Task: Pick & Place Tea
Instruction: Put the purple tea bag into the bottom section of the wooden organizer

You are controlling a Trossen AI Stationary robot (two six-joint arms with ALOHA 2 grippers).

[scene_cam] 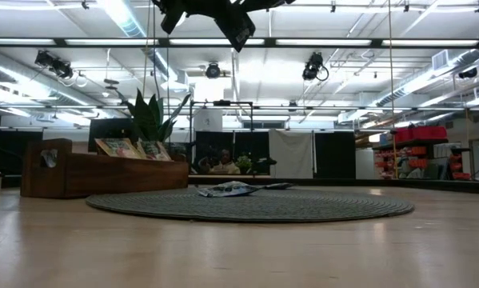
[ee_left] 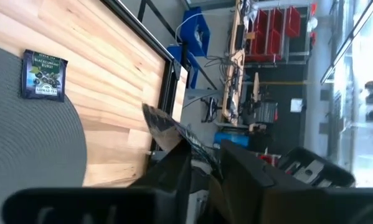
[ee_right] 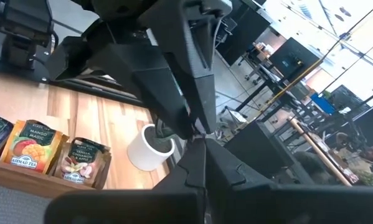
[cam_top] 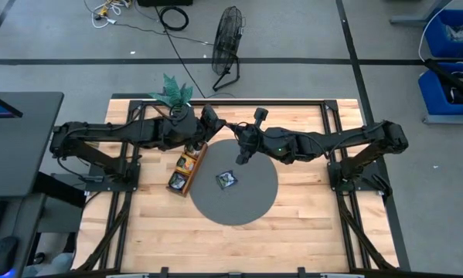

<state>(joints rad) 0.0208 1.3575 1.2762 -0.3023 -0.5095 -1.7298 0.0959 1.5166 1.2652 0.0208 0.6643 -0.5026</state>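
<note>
Tea sachet (ee_left: 167,127), pinched between the fingers of the left claw (ee_left: 202,165), raised above the far end of the wooden tray (cam_top: 186,168). A second sachet (cam_top: 226,180) lies flat on the round mat (cam_top: 254,201), below and beside that claw. Right claw (cam_top: 244,154), fingers together, hovers close opposite (tightest clearance). Judgement: hold the pinch firm and lower straight over a free tray slot, clear of the tray wall; the surface (cam_top: 308,232) beyond the mat offers room.
</note>
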